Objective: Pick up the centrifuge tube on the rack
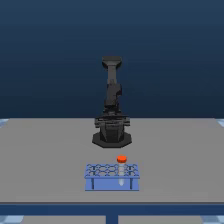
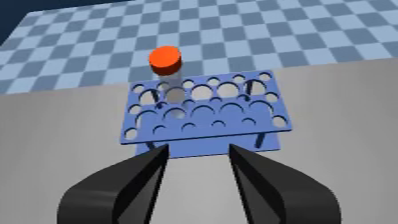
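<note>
in the exterior view the blue rack sits on the grey table in front of the black arm, and the centrifuge tube stands upright in a hole near the rack's front edge, toward that view's right. the wrist view shows the gripper spread wide with nothing between its dark fingers, short of the rack, the tube's orange cap rising above the holes.

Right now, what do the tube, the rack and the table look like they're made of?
Tube: probably clear plastic, since the rack shows through it; its cap is matte orange-red. Rack: likely moulded plastic, flat uniform blue, no shine. Table: plain matte grey; material unclear.
</note>
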You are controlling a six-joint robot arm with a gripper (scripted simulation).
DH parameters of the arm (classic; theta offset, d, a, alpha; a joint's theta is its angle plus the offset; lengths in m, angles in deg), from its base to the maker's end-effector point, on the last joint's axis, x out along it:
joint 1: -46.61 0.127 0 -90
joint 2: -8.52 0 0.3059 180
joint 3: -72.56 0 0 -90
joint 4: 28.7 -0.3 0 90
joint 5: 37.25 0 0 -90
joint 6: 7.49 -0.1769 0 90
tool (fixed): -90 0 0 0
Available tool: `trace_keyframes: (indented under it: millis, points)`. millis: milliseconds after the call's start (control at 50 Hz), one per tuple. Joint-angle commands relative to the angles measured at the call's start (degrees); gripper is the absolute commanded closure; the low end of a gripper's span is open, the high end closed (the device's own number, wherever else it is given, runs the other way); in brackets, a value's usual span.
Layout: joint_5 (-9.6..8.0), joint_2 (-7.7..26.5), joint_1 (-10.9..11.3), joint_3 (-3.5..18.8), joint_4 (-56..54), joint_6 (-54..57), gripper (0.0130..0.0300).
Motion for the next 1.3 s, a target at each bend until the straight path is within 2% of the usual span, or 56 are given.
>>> trace_keyframes:
  millis: [20,460,800,860,900,960,1000,1060,1100,1160,1200,1260,1300]
  points:
    - [0.42,0.5,0.3,0.3,-3.5,4.2,0.013]
    - [2.11,4.0,1.8,2.6,-19.8,20.1,0.013]
    - [3.4,7.2,2.9,4.8,-26.3,26.5,0.013]
    - [3.92,8.6,3.4,6.0,-27.6,27.8,0.013]
    - [3.92,8.6,3.4,6.0,-27.6,27.8,0.013]
    - [4.52,10.5,4.0,7.5,-28.5,28.7,0.013]
    - [4.52,10.5,4.0,7.5,-28.5,28.7,0.013]
    - [5.02,12.3,4.5,9.0,-29.5,29.7,0.013]
    - [5.02,12.3,4.5,9.0,-29.5,29.7,0.013]
    - [5.4,13.9,5.0,10.4,-30.8,31.0,0.013]
    - [5.4,13.9,5.0,10.4,-30.8,31.0,0.013]
    - [5.75,15.6,5.4,12.0,-32.5,32.8,0.013]
    - [5.75,15.6,5.4,12.0,-32.5,32.8,0.013]
